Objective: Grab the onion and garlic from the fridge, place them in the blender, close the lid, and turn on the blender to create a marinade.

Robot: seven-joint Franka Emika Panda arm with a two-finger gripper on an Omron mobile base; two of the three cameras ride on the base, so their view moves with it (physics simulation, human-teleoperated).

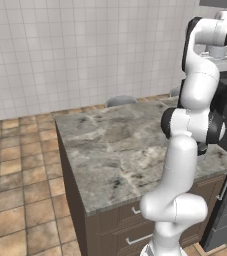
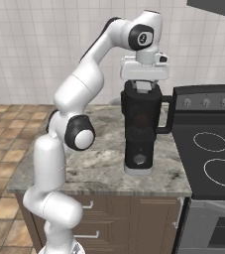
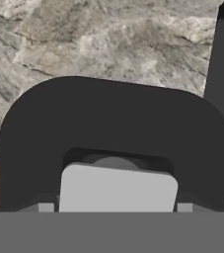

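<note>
Sitting on blender (image 2: pixel 140 130), lid (image 3: pixel 116 143), onion (image 2: pixel 141 119) inside

blender (image 2: pixel 140 131): jar contents too dark to tell | end effector (image 2: pixel 142 87): fingertips hidden between hand and lid (image 3: pixel 118 143) | stove (image 2: pixel 208 149): cut by right edge | bench (image 1: pixel 110 145): far right part hidden behind arm in left base view
</note>
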